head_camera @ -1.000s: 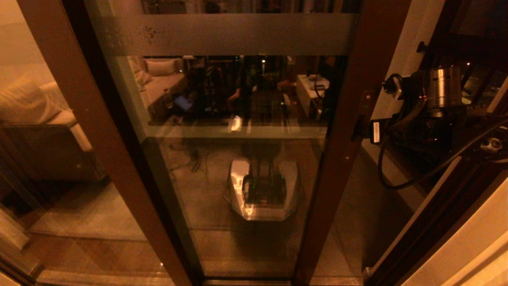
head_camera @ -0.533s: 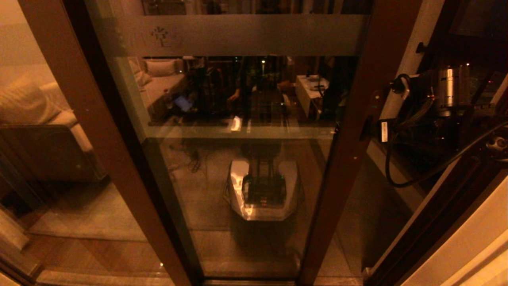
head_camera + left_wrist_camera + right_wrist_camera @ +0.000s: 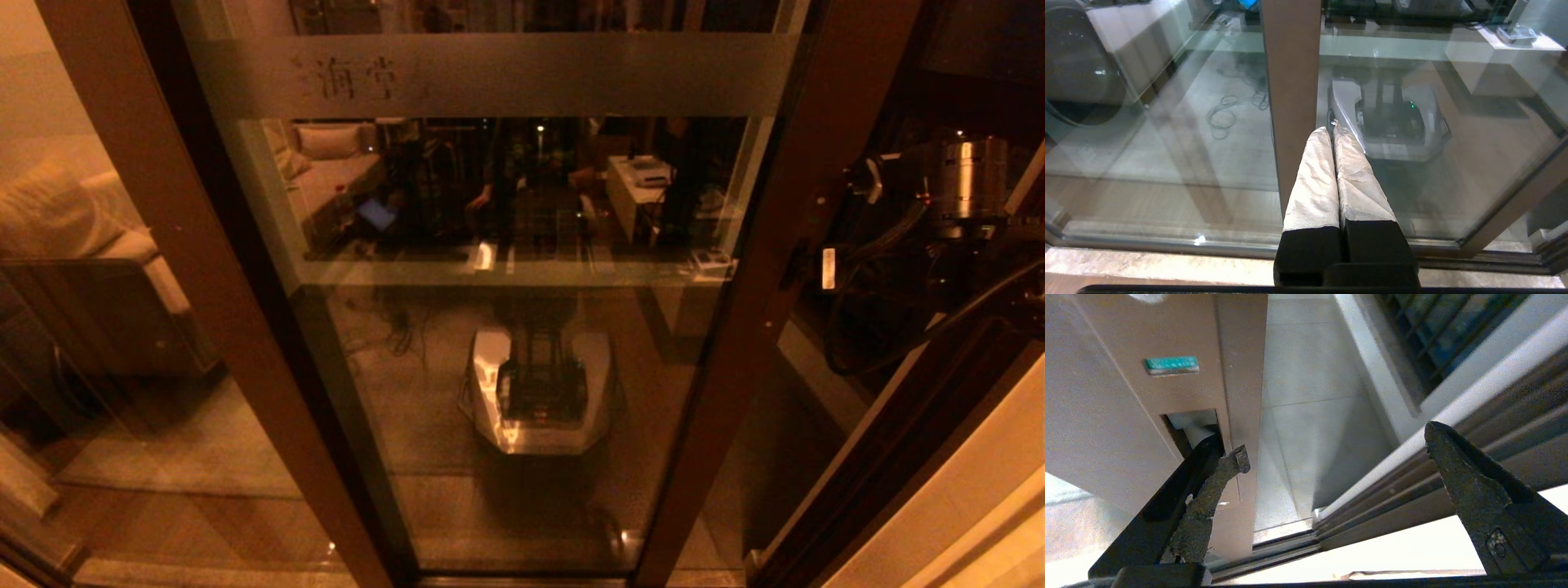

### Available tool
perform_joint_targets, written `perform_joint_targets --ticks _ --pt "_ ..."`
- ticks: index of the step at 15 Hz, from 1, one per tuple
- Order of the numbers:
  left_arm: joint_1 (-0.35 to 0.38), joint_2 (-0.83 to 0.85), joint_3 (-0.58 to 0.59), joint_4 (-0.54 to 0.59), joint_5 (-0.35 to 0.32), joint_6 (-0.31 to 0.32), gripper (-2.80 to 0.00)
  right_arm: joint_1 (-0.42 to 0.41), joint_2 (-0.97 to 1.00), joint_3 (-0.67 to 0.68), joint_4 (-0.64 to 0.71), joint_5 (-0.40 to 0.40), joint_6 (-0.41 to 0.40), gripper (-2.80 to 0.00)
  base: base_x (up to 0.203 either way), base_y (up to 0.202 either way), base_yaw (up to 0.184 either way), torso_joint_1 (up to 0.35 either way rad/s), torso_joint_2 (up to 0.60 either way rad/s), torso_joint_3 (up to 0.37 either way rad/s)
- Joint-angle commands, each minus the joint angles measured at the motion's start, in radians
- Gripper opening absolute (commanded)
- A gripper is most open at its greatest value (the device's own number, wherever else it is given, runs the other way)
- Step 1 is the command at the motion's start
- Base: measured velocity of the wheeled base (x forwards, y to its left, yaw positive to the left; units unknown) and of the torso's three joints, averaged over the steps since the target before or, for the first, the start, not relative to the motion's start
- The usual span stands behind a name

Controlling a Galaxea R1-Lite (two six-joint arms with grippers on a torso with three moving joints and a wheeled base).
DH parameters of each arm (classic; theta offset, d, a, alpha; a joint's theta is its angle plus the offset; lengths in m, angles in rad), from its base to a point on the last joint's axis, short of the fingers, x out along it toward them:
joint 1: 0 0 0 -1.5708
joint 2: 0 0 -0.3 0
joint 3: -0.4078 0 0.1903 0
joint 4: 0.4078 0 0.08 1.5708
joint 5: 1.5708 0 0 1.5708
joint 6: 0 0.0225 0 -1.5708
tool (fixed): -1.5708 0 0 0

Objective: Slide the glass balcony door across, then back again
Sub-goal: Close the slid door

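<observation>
Your tall clear glass balcony door in its dark brown frame [image 3: 522, 343] fills the middle of the head view, its frosted horizontal band with Chinese characters [image 3: 506, 75] running across near the top. Its right-hand brown stile [image 3: 759, 310] slants down from the upper right to the floor track, and beyond it you see a strip of pale tiled balcony floor [image 3: 1306, 375] between the stile and the brown outer door frame [image 3: 898, 457].

Your right hand [image 3: 1335, 453] sits at that stile, fingers spread wide apart. In the right wrist view one dark rough-surfaced finger [image 3: 1208, 498] has its hooked tip at the rectangular recessed handle slot [image 3: 1194, 426] in the stile, just below a small green label [image 3: 1172, 364]; the other finger stands free over the frame's rails.

Your left hand [image 3: 1333, 132] hangs low in front of the glass, its two pale-wrapped fingers [image 3: 1314, 179] pressed together on nothing, the tips just beside another brown upright of the brown-framed glass panelling [image 3: 1292, 90]. The glass reflects your robot's white base [image 3: 539, 392].
</observation>
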Motion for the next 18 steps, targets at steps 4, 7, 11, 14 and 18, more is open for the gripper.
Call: perform_joint_targets --ticks 4,7,11,14,18 --pt "0.000 0.001 0.000 0.000 0.000 -0.001 -2.80 -0.056 0.002 0.003 -0.013 0.038 -0.010 0.00 0.000 0.000 0.000 0.000 0.00 0.000" --pt "0.000 0.001 0.000 0.001 0.000 -0.001 -2.80 -0.077 0.001 0.004 -0.029 0.050 -0.017 0.00 0.000 0.000 0.000 0.000 0.00 0.000" --pt "0.000 0.001 0.000 0.001 0.000 -0.001 -2.80 -0.076 -0.056 0.063 -0.029 0.070 -0.027 0.00 0.000 0.000 0.000 0.000 0.00 0.000" --pt "0.000 0.001 0.000 0.001 0.000 -0.001 -2.80 -0.078 -0.088 0.083 -0.028 0.078 -0.028 0.00 0.000 0.000 0.000 0.000 0.00 0.000" --pt "0.000 0.001 0.000 -0.001 0.000 -0.001 -2.80 -0.075 -0.154 0.147 -0.028 0.080 -0.029 0.00 0.000 0.000 0.000 0.000 0.00 0.000"
